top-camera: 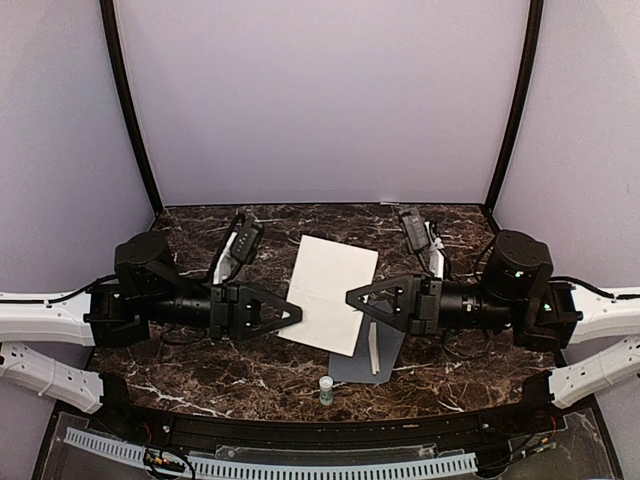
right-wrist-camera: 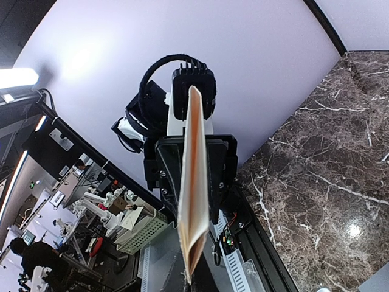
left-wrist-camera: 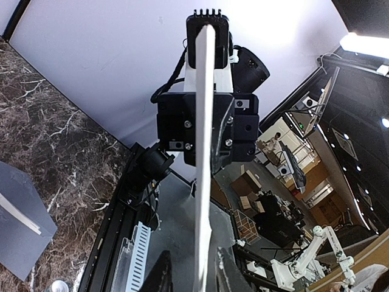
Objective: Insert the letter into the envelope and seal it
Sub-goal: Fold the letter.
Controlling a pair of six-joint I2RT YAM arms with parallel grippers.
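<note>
The letter (top-camera: 330, 290) is a white sheet held up above the marble table between both grippers. My right gripper (top-camera: 350, 296) is shut on its right edge; the right wrist view shows the folded sheet (right-wrist-camera: 193, 194) edge-on, running out from my right gripper (right-wrist-camera: 186, 278). My left gripper (top-camera: 297, 314) reaches the sheet's left edge. In the left wrist view the letter (left-wrist-camera: 203, 182) passes between the fingers of that gripper (left-wrist-camera: 192, 250), with a gap on each side. The slate-grey envelope (top-camera: 352, 362) lies flat on the table, partly under the letter, and also shows at the left wrist view's lower left (left-wrist-camera: 18, 237).
A white strip (top-camera: 373, 352) lies on the envelope. A small clear bottle (top-camera: 326, 389) stands near the table's front edge, just in front of the envelope. Purple walls close the back and both sides. A slotted cable duct (top-camera: 300, 466) runs along the front.
</note>
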